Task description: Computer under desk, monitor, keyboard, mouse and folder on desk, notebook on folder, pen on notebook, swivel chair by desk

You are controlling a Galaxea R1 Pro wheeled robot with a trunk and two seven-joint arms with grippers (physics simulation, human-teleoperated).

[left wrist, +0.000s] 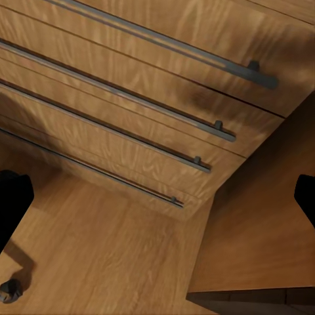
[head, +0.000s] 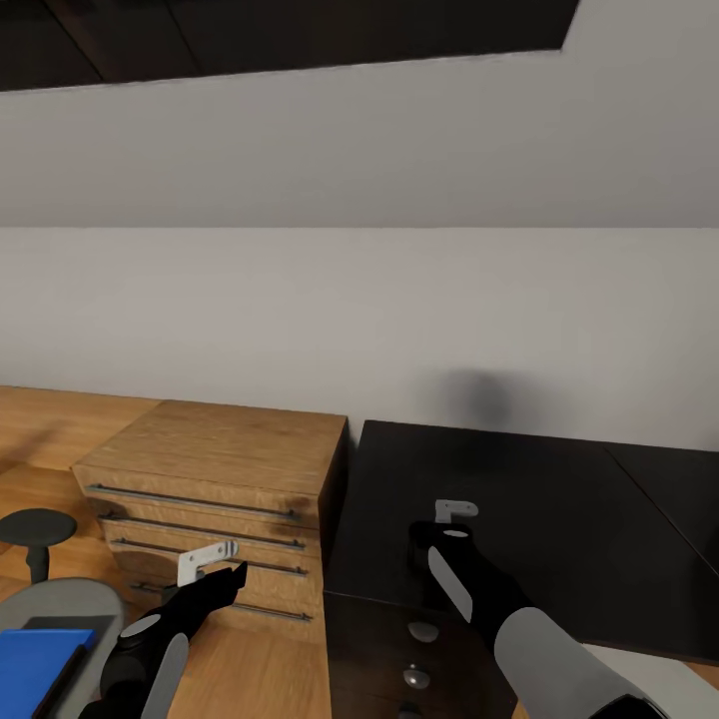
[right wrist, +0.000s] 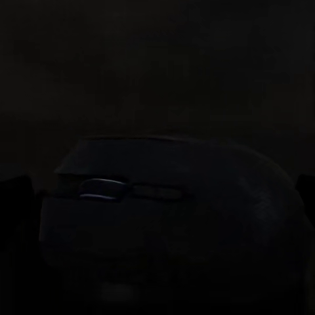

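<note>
Right gripper [head: 439, 529] hangs low over the desk [head: 559, 519] near its left front corner, and its wrist view shows the mouse [right wrist: 170, 223] close below between the dim fingertips, whether pinched or loose I cannot tell, likely so it lands on the black top. Left gripper [head: 225, 569], spread and empty, idles before the dresser [head: 220, 449], while the folder [head: 35, 659] waits on the swivel chair [head: 70, 599].

Both arms forward — jaws perhaps open
</note>
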